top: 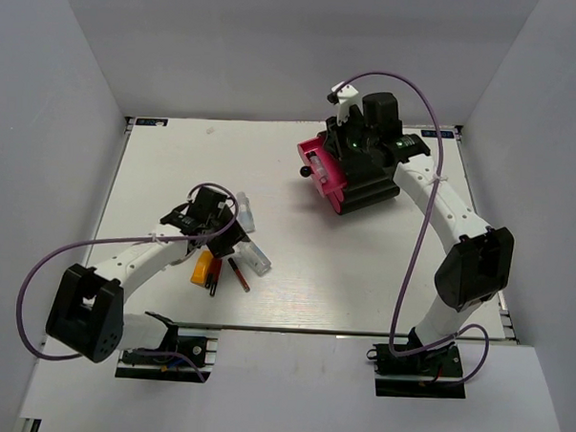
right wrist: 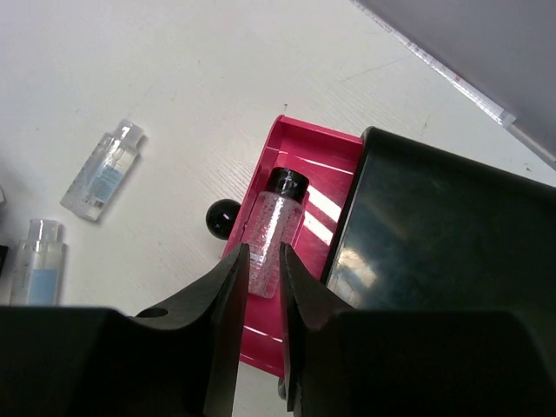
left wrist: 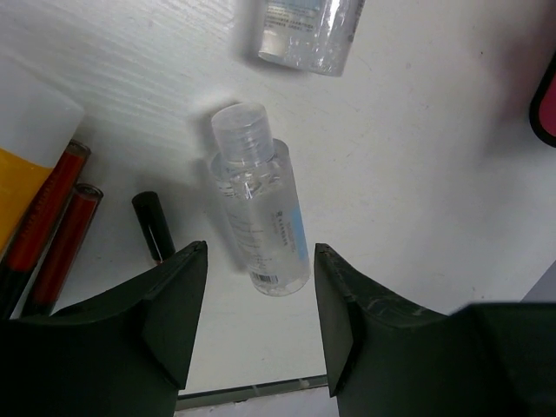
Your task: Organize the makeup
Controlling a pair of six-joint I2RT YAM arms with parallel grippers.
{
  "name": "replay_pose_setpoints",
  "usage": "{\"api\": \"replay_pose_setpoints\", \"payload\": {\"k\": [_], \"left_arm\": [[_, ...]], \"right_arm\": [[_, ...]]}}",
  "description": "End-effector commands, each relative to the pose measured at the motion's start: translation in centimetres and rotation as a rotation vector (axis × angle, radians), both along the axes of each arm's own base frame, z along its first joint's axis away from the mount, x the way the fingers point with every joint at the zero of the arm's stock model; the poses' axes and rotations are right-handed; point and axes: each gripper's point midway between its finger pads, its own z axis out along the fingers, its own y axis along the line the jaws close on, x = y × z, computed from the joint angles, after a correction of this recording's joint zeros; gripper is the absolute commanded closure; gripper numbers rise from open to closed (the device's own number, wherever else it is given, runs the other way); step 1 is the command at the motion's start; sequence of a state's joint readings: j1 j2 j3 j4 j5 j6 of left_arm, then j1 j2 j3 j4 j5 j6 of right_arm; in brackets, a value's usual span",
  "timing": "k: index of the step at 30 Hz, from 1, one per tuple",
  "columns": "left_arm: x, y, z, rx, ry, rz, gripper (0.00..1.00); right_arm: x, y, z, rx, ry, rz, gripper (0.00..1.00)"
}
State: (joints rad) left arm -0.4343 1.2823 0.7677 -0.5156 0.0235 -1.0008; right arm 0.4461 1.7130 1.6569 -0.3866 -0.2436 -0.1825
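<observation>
My left gripper (left wrist: 261, 250) is open and empty, just above the table, with a clear blue-label bottle (left wrist: 258, 213) lying ahead of its jaws. A second clear bottle (left wrist: 311, 30) lies farther off. Two red pencils (left wrist: 48, 213), a dark pencil (left wrist: 155, 224) and the orange tube (left wrist: 17, 187) lie to the left. In the top view the left gripper (top: 227, 244) is beside the bottles (top: 256, 258) and the orange tube (top: 204, 267). My right gripper (right wrist: 263, 250) is nearly shut above a clear black-capped bottle (right wrist: 276, 217) lying in the open pink drawer (right wrist: 304, 156).
The black box (top: 371, 186) stands at the back right with its pink drawer (top: 320, 174) pulled out to the left. The drawer has a round black knob (right wrist: 223, 217). The table's near edge lies just behind the left gripper. White walls enclose the table.
</observation>
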Motion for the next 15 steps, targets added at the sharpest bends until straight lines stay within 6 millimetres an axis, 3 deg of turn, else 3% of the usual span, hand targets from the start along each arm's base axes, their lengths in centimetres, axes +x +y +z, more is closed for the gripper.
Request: {"api": "replay_pose_setpoints", "payload": {"k": [1, 5, 15], "left_arm": [[0.9, -1.3, 1.0, -0.026, -0.011, -0.023, 0.38], [1.6, -2.0, -0.3, -0.015, 0.041, -0.038, 0.36], [0.9, -2.7, -3.3, 0.042, 0.152, -0.07, 0.31]], "right_arm": [[-0.2, 0.0, 1.0, 0.036, -0.028, 0.01, 0.74], [-0.2, -0.4, 0.6, 0.038, -0.015, 0.004, 0.73], [0.0, -1.2, 0.3, 0.042, -0.012, -0.016, 0.71]]}}
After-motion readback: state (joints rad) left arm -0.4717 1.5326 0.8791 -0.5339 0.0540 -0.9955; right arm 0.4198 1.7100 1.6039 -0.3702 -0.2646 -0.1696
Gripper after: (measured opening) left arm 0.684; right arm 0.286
